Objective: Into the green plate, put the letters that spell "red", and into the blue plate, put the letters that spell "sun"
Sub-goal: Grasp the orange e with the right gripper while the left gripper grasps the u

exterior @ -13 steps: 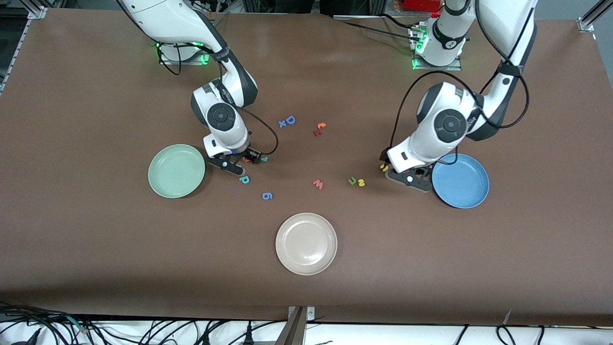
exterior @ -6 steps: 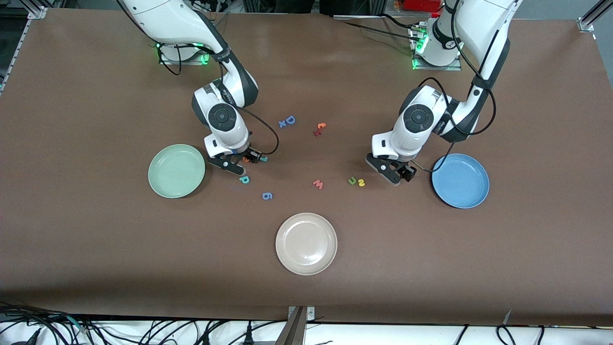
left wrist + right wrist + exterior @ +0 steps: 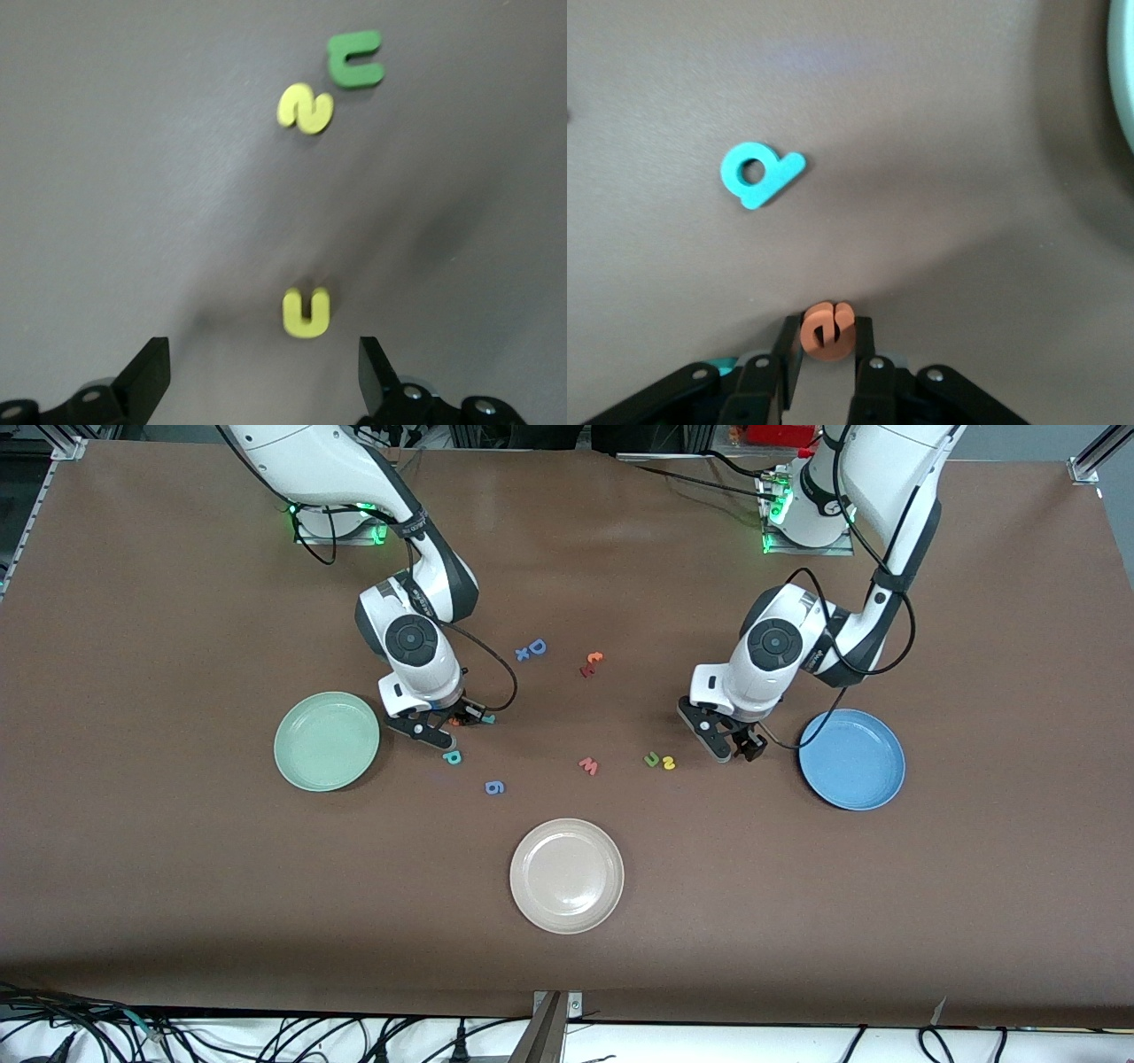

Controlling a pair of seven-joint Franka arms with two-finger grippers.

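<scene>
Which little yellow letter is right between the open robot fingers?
The yellow "u". It lies alone between the open left gripper. The yellow "s" lies farther from that gripper, close to the green letter.

The tabletop (image 3: 177,886) under me is a matt brown sheet with faint creases. The orange e (image 3: 827,331) pinched in my right hand (image 3: 827,350) looks like soft matt foam, as does the yellow u (image 3: 306,312) between my left hand (image 3: 264,372) fingers. The green plate (image 3: 327,741) and blue plate (image 3: 852,759) look like smooth plastic with a dull sheen. My arm casings are glossy white plastic
</scene>
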